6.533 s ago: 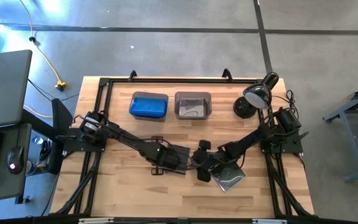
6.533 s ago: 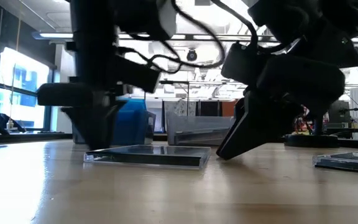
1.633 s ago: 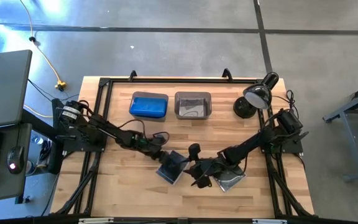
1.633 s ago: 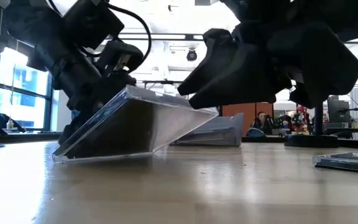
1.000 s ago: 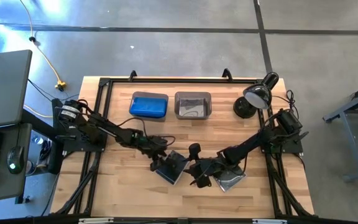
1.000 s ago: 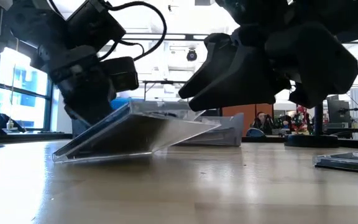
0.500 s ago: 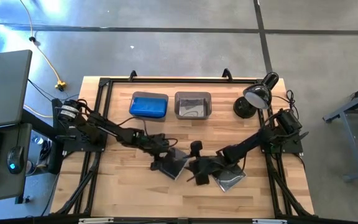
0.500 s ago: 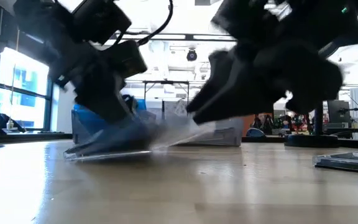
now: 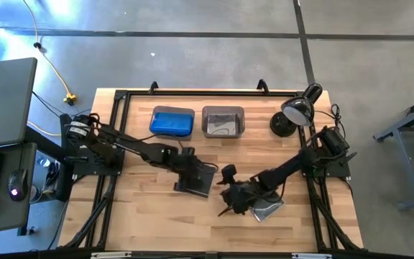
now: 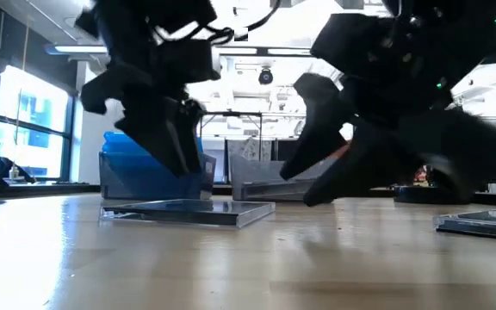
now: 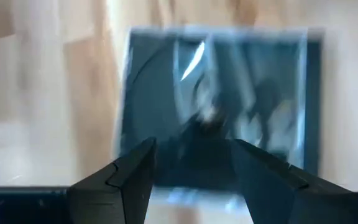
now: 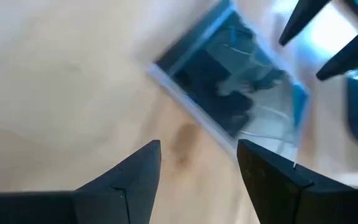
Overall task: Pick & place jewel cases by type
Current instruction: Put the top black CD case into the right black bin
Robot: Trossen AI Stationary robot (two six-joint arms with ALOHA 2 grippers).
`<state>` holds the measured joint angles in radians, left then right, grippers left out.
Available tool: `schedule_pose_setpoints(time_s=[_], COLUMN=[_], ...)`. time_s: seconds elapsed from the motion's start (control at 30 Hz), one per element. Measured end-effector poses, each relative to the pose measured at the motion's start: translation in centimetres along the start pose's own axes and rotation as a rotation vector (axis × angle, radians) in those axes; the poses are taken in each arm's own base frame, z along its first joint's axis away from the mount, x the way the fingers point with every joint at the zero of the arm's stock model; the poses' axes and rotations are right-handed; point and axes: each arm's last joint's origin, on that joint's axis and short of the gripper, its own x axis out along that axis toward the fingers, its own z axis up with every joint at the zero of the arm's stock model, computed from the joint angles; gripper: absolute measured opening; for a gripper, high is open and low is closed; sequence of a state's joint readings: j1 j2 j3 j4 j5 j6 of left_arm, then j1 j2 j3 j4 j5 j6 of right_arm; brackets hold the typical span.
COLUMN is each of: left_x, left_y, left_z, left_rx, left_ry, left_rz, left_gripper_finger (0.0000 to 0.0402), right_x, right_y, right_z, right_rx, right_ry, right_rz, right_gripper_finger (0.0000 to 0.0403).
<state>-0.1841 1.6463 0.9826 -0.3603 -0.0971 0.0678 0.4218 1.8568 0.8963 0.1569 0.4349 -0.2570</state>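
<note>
Two dark jewel cases lie out on the wooden counter (image 9: pixel 142 223). One dark case (image 9: pixel 201 180) rests flat near the middle, its glossy face catching the room lights; the low view shows it lying level on the wood (image 10: pixel 188 212). The left end effector (image 9: pixel 185 180) hangs just over that case's left edge, its fingers spread apart and holding nothing, the case filling the space ahead of them in the left wrist view (image 11: pixel 219 106). The right end effector (image 9: pixel 230 201) sits close by on the case's right side, fingers likewise parted and empty. A second dark case (image 9: pixel 266 206) lies under the right arm, partly hidden by it. At the back of the counter stand two bins side by side: the left bin (image 9: pixel 172 121) holds blue cases, the right bin (image 9: pixel 223 121) looks grey with something dark inside. A black desk lamp (image 9: pixel 295 111) stands at the far right corner.
</note>
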Motion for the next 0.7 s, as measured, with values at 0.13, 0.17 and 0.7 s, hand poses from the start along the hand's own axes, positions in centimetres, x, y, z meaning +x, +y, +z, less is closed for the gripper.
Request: schedule_pose_setpoints(time_s=[0.13,0.17,0.7], left_x=[-2.2,-2.6,2.3], left_y=[0.5,0.6,-0.5], left_z=[0.9,0.7,-1.8], left_rx=[0.157,0.174,0.142], left_ry=[0.186,0.231,0.321], left_rz=[0.052,0.058,-0.111], left_gripper_finger=[0.0206,0.0206,0.0206], right_x=[0.6,0.7,1.8], right_y=[-1.4,-1.7,-3.3], right_z=[-0.3,-0.4,-0.9], right_rx=[-0.003,0.009,0.051], right_ry=[0.016,0.016,-0.011], right_rz=[-0.046,-0.041,0.040], right_gripper_finger=[0.0208,0.0208,0.0209])
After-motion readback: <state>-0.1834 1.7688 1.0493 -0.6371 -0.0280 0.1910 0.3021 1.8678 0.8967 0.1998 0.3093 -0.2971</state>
